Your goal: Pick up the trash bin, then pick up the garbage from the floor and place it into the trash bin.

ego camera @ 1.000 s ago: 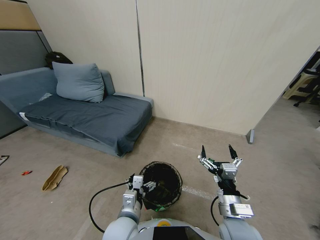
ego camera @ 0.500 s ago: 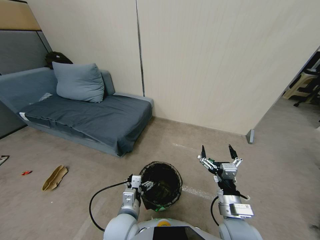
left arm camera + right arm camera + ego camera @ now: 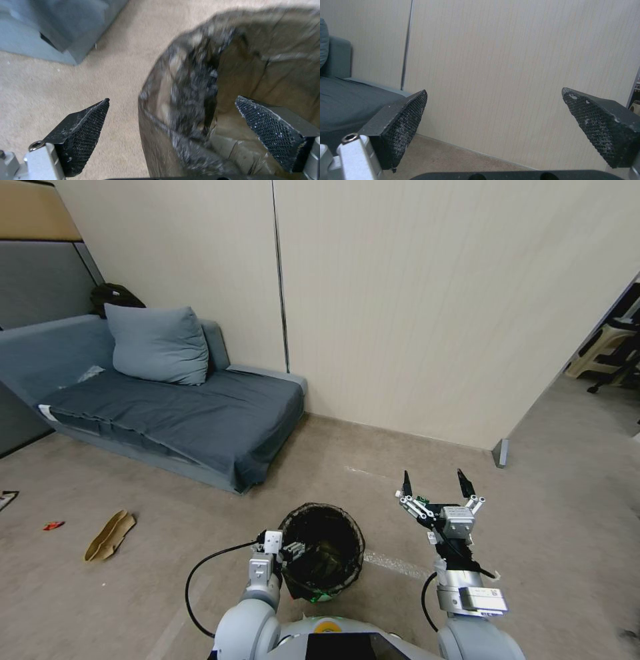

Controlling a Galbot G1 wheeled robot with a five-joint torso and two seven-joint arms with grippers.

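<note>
The left gripper (image 3: 171, 120) has its jaws spread astride the trash bin (image 3: 323, 550) rim, one inside, one outside; the right gripper (image 3: 435, 488) hangs wide open beside it.

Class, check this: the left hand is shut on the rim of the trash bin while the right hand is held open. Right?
Not quite. The left hand is open, its fingers straddling the trash bin rim, as the left wrist view shows. The right hand is indeed open.
</note>
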